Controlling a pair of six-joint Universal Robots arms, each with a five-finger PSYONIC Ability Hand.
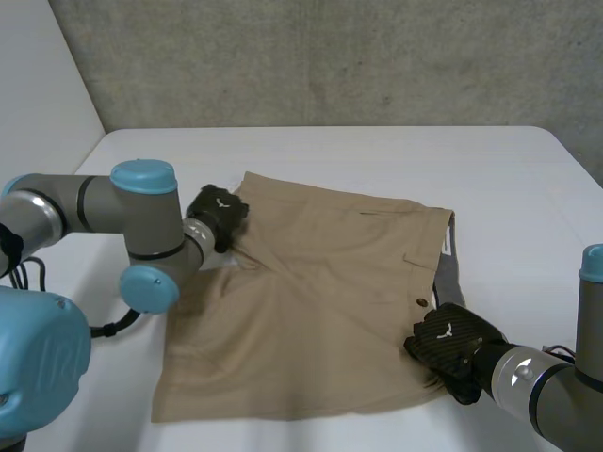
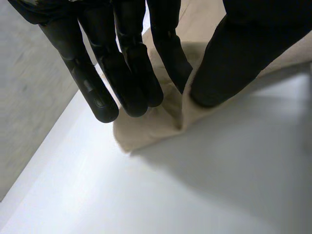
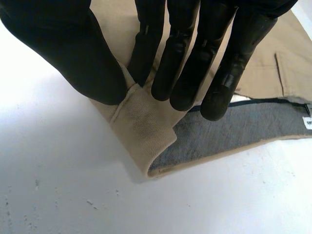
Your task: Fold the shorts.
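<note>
Tan shorts (image 1: 311, 301), corners pinched (thumb against fingers) by left hand (image 1: 215, 215) and right hand (image 1: 450, 347)

A white table (image 1: 330, 155) is being shown from above in the head view, with its far right corner being rounded off. It is being backed by a grey, mottled wall (image 1: 330, 56), and a plain white wall (image 1: 42, 85) is being seen beside its left end. In the left wrist view the table (image 2: 204, 185) is being bordered along one edge by the grey wall (image 2: 29, 78). In the right wrist view the table (image 3: 63, 161) is being marked by a few small dark specks (image 3: 36, 184).
</note>
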